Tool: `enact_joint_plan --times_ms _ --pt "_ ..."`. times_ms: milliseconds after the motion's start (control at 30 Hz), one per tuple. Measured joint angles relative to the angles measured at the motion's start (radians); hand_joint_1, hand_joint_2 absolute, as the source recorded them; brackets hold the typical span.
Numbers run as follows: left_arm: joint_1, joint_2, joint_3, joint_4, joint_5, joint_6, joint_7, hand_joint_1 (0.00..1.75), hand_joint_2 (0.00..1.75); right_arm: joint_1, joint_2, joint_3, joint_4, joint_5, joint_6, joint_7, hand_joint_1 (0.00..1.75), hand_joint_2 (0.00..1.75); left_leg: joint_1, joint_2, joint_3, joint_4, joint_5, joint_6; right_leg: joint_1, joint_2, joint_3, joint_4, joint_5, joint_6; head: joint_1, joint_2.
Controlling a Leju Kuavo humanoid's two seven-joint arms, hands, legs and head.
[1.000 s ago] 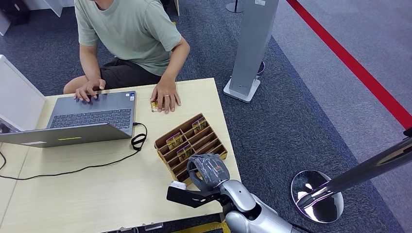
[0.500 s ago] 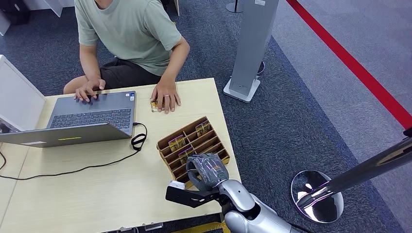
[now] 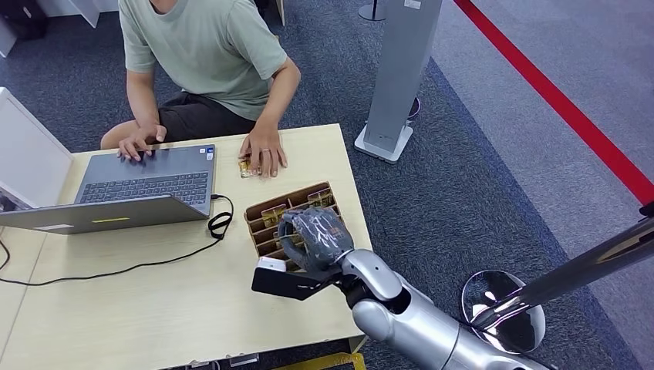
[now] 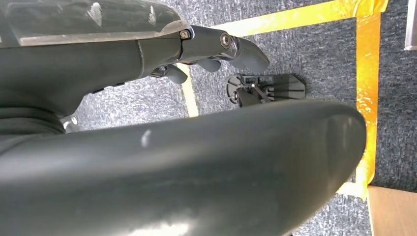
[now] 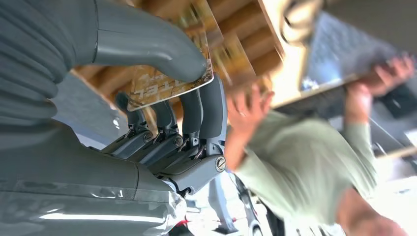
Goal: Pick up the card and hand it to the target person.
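The surface point(image 3: 154, 308) is pale wood-look laminate, smooth and matt. On it, the slotted organizer point(image 3: 266, 231) looks like brown raw wood or stiff board with a dull finish. Over the organizer, the right robot hand point(image 3: 312, 237) is matt grey plastic under a crinkled, shiny clear film; its arm point(image 3: 409, 320) is smooth, satin silver metal. Between thumb and fingers point(image 5: 206, 105) lies a glossy printed card point(image 5: 169, 78), gold-brown. Beyond the organizer, the laptop point(image 3: 146, 181) has a matt grey metallic shell, and the person's shirt point(image 3: 208, 46) is soft green cloth. The floor point(image 3: 478, 177) beside the surface is rough blue-grey carpet.
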Motion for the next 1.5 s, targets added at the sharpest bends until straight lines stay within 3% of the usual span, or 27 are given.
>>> enact_joint_plan --times_ms 300,567,933,1500 --pt "-0.03 0.0 -0.009 -0.001 -0.044 -0.006 0.046 0.0 0.0 -0.289 0.009 0.006 0.143 -0.149 -0.068 -0.078 1.47 1.75 0.0 0.0 -0.001 0.0 0.001 0.0 0.0 0.0 0.0 0.001 0.001 0.001 0.0 0.0" --pt "-0.041 0.0 -0.01 -0.001 -0.045 -0.006 0.044 0.0 0.0 -0.412 0.074 0.057 0.39 -0.129 -0.117 -0.127 1.47 1.75 0.0 -0.001 -0.003 0.0 0.001 0.0 0.0 -0.001 -0.002 0.001 0.001 0.001 0.0 0.0" --pt "-0.04 0.0 -0.01 -0.001 -0.043 -0.009 0.042 0.0 0.0 -0.436 0.144 0.111 0.609 -0.121 -0.15 -0.163 1.47 1.75 0.0 -0.001 -0.003 0.0 0.001 0.0 0.0 -0.001 -0.003 0.001 0.001 0.001 0.0 0.0" --pt "-0.038 0.0 -0.01 -0.001 -0.043 -0.011 0.042 0.0 0.0 -0.45 0.16 0.14 0.688 -0.121 -0.152 -0.163 1.47 1.75 0.0 -0.001 -0.003 0.0 0.001 0.0 0.0 -0.001 -0.003 0.001 0.001 0.001 0.0 0.0"
